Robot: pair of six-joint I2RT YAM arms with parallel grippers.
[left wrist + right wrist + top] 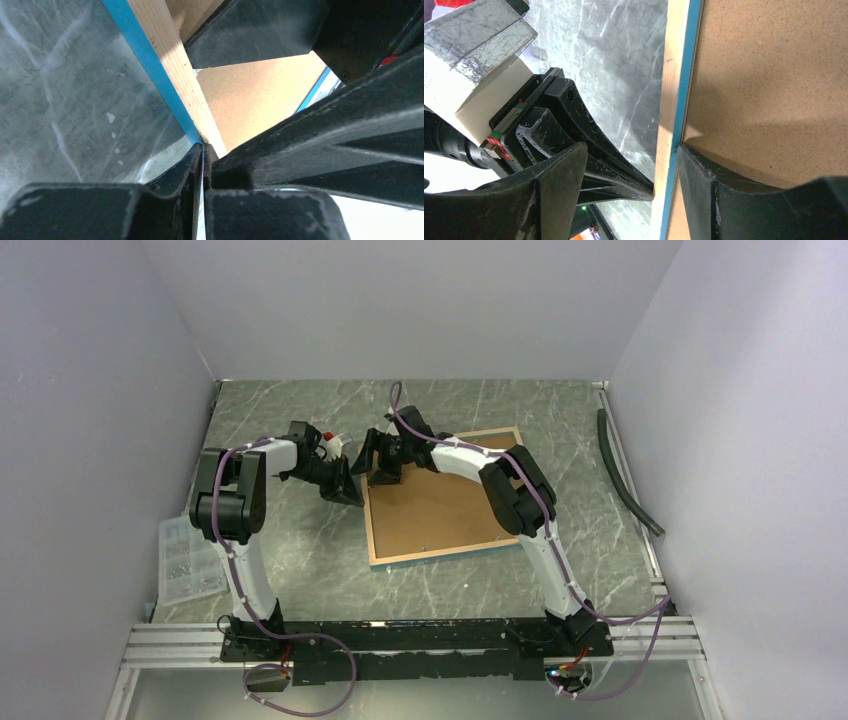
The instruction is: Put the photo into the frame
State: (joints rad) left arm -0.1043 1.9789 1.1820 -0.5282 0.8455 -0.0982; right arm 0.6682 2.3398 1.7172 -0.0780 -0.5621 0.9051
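Observation:
The frame (372, 530) lies flat on the table with light wood edges and the brown backing panel (440, 505) facing up. Its wood edge and blue rim show in the left wrist view (170, 60) and the right wrist view (671, 90). My left gripper (350, 490) is shut, its tips (204, 155) pressed against the frame's left edge. My right gripper (375, 465) is open and straddles that same edge (633, 147). One of its fingers (724, 200) rests on the backing panel and the other (549, 190) is outside the frame. The photo is not in view.
A clear plastic box of small parts (190, 560) sits at the table's left near edge. A dark hose (625, 475) lies along the right wall. An aluminium rail (400, 635) carries the arm bases. Walls close in the left, back and right.

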